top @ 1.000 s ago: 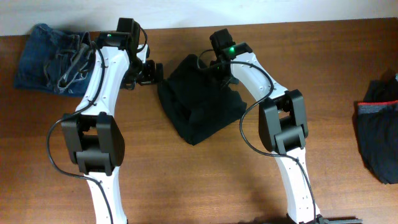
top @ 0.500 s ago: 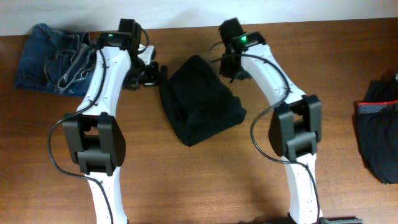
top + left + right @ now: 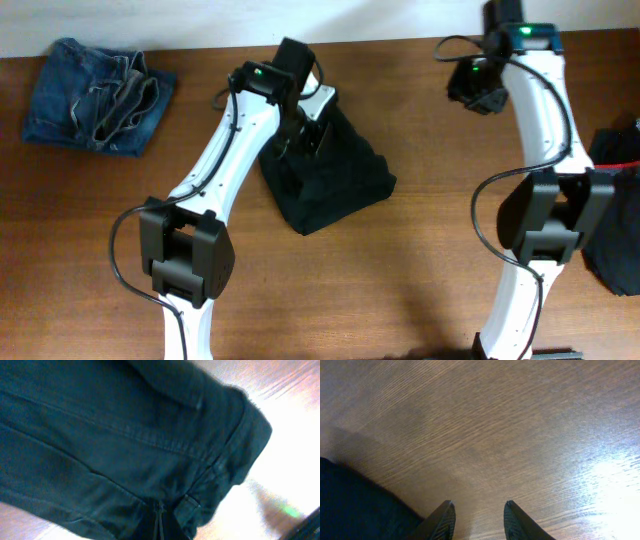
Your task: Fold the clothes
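Black trousers (image 3: 335,185) sit mid-table, slightly toward the far edge, already down to 1 compact multi-layer bundle. The outline is a skewed wedge, not a square stack, and the near corner points at me. Left gripper (image 3: 312,128) is in the air above that bundle. Left wrist view is all dark cloth with seams and a hem, and the folds run below the spot where the jaws sit. I read it as clenched on nothing, though the fingers themselves are hard to make out there. Right gripper (image 3: 477,520) is released: 2 fingertips parted with only bare wood between them, nothing held. Overhead puts it at the far right, well apart from the trousers. The dark patch low left in its wrist view I can't identify. Jeans (image 3: 95,95) lie far left in a rumpled heap, and no arm is near them. Dark garment with the reddish band (image 3: 620,265) is at the right edge of the table (image 3: 420,290), partly hidden by the right arm. My estimate: trousers mostly folded, needing a last fold or a squaring-up. The other 2 pieces look like they need work.
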Controlling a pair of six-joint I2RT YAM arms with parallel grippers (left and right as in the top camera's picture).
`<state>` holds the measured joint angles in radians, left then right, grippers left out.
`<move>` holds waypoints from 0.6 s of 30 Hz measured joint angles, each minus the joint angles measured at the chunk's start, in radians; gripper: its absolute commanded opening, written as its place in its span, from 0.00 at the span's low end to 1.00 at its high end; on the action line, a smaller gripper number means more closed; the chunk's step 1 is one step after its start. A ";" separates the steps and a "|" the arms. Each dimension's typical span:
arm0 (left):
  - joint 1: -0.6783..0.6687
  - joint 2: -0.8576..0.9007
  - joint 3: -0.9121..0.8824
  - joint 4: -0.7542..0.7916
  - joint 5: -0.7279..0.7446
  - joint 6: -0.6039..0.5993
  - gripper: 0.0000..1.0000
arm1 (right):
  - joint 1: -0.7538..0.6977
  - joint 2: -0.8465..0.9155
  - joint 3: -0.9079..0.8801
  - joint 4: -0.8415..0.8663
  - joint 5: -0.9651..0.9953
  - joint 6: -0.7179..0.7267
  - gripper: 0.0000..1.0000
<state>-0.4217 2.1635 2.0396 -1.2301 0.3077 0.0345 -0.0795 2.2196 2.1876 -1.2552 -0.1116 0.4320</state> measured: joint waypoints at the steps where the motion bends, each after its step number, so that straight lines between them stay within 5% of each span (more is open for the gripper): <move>1: -0.003 0.000 -0.032 0.010 0.005 0.000 0.01 | -0.020 0.000 0.000 -0.010 -0.024 -0.011 0.33; 9: -0.002 -0.005 -0.364 0.199 0.034 -0.016 0.01 | -0.049 0.000 0.000 -0.043 -0.084 -0.068 0.31; 18: 0.032 -0.024 -0.449 0.206 0.063 -0.016 0.05 | -0.049 0.000 0.000 -0.064 -0.116 -0.083 0.32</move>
<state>-0.3901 2.1391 1.5909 -1.0237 0.3706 0.0185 -0.1284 2.2196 2.1876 -1.3190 -0.2276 0.3492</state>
